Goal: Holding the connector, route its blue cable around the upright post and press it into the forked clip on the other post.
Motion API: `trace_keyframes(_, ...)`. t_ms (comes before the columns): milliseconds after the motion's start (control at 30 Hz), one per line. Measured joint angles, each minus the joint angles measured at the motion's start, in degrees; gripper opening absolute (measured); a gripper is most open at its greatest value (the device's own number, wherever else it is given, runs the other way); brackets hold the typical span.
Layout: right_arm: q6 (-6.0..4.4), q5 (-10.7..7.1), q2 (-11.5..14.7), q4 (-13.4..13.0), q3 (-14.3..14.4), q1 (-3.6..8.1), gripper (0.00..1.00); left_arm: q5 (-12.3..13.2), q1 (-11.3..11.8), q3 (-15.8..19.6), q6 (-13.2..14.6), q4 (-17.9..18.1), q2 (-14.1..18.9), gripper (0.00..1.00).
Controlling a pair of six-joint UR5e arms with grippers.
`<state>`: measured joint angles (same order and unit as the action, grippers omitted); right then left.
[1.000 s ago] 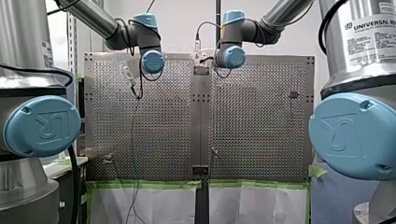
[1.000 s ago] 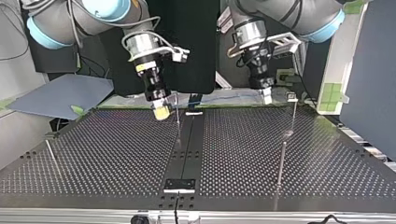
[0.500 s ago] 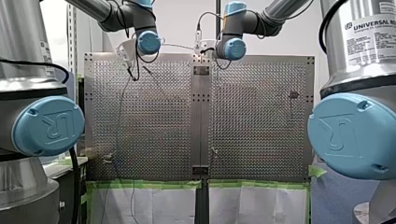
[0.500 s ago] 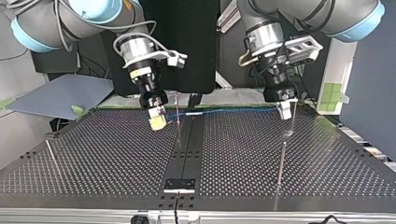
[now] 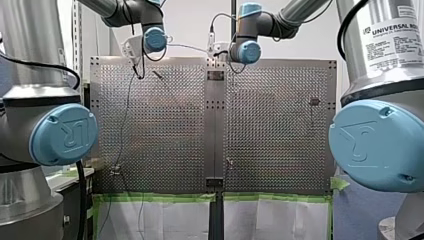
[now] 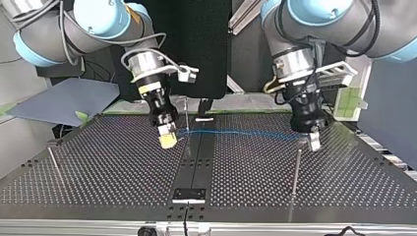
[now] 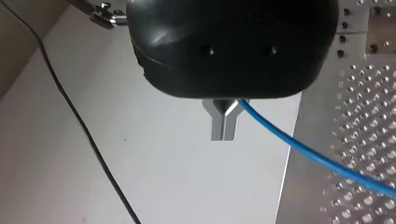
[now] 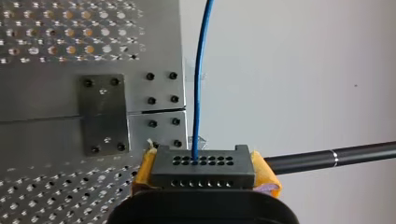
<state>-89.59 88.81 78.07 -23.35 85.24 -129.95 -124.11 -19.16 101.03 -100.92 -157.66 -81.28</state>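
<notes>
The connector (image 8: 203,165) is pinched by the right gripper (image 6: 167,141); the blue cable (image 6: 236,132) is clamped in the left gripper (image 6: 313,143). Both have been carried out over the table (image 6: 98,172), and the cable is now pulled taut beside the post (image 6: 187,115), with routing judged barely begun.

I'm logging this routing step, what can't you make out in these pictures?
Forked clip: too small to pick out in front or top view.
Blue cable at the upright post: top view, too thin to show which side it passes.
Cable beyond my left gripper: top view, the gripper hides it.
</notes>
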Motion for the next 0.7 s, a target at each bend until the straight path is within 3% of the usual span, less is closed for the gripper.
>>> trace_keyframes(467,0.35,-0.25,-4.65,2.26,-5.52,-0.68,0.00,6.77,6.76,-6.76,-0.17,-6.77,-6.58,0.00)
trace_keyframes(700,0.42,-0.29,-5.47,2.30,-6.28,-0.56,0.00,9.82,9.84,-9.84,-1.30,-9.86,-9.28,0.00)
